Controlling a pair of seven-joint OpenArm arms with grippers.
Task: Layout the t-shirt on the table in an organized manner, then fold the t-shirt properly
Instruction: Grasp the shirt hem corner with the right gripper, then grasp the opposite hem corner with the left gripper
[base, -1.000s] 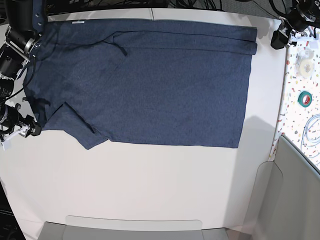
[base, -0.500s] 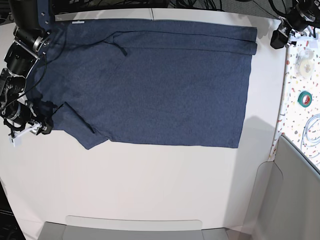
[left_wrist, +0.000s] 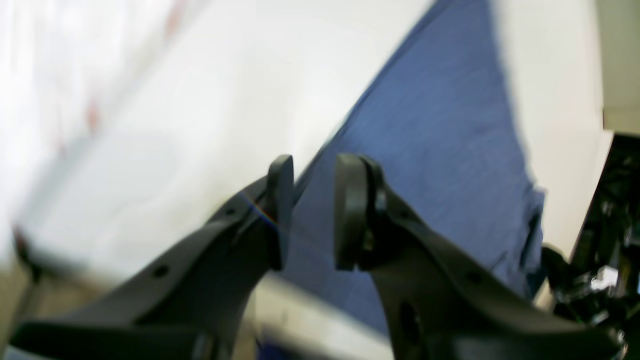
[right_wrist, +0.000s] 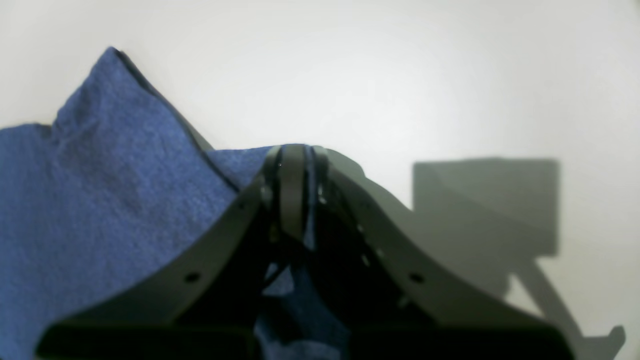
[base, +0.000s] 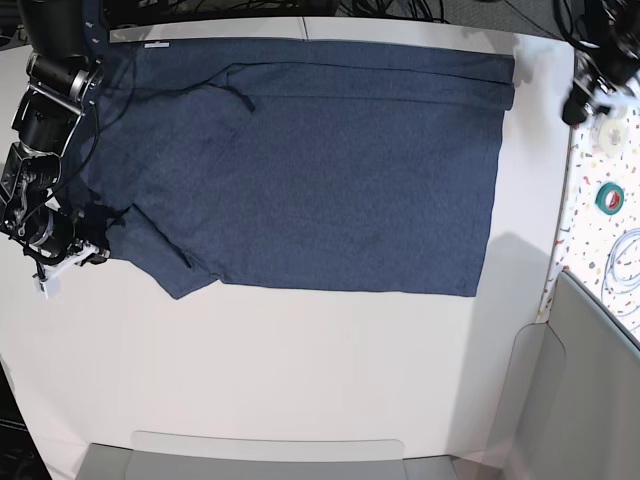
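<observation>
T-shirt: the dark navy heathered t-shirt (base: 320, 170) is spread flat across the upper part of the table (base: 300, 370), lying sideways, its hem toward the base view's right and its neck end toward that view's left. No lettering is seen on the upward face.
Folded edge: along the far edge of the cloth a long narrow band is seen doubled over, running to the hem corner at the upper right of the base view.
Sleeve: one short sleeve (base: 165, 262) is seen angled out at the lower left of the cloth, partly folded over on itself, with a creased seam crossing it.
Right gripper: the right gripper (right_wrist: 295, 170) is seen at the left margin of the base view, just beside that sleeve. In its wrist view the jaws are pressed together, and blue fabric is pinched between them at the edge of the shirt; a small peak of cloth is raised to one side of the fingers.
Left gripper: the left gripper (left_wrist: 307, 210) is seen in its wrist view with the jaws parted and nothing between them, held above the table near the hem edge of the shirt. The picture is blurred. In the base view this arm is seen at the upper right corner, clear of the cloth.
Side strip: a speckled strip (base: 610, 240) is seen along the right of the table, on which a green tape roll (base: 610, 197) and a coil of pale cable (base: 625, 255) are laid.
</observation>
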